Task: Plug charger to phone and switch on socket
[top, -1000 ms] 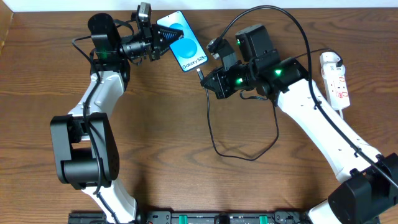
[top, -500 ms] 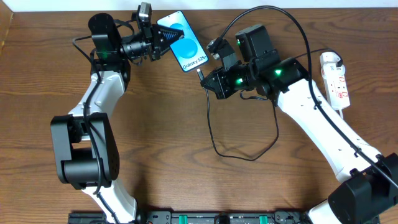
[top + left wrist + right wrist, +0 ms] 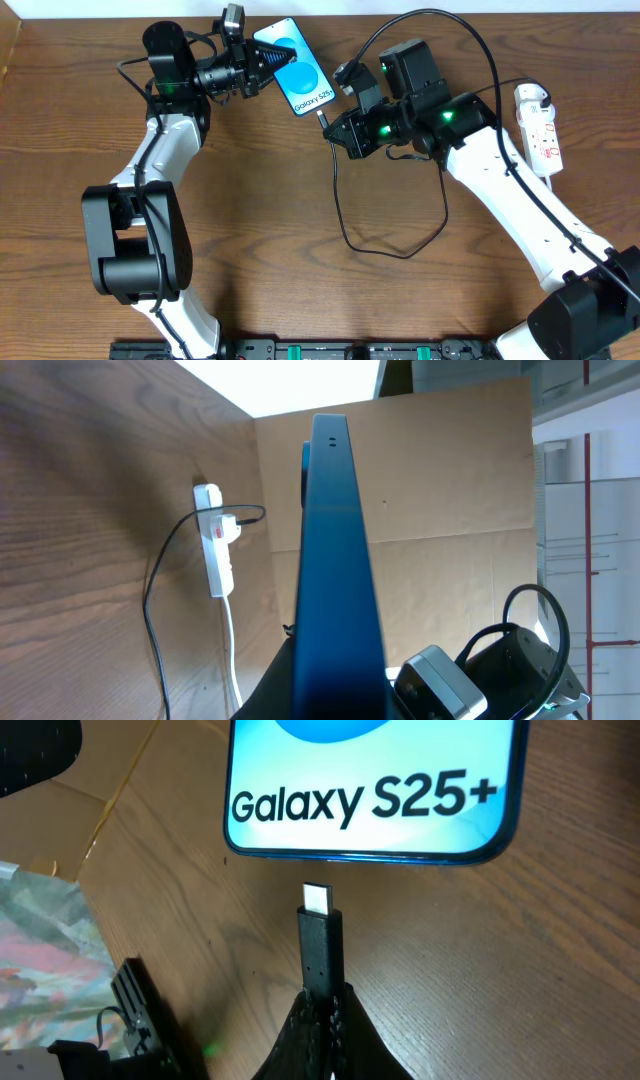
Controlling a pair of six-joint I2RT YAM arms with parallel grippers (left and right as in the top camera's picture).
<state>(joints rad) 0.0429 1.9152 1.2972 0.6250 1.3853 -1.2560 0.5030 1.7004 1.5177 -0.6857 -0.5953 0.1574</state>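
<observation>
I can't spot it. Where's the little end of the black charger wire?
In the right wrist view, the charger tip sits pinched in the right gripper, just below the bottom edge of the phone, not plugged in.

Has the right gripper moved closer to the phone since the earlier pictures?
No. Overhead, the right gripper sits just as far from the fixed socket as before, its charger tip still short of the phone.
</observation>
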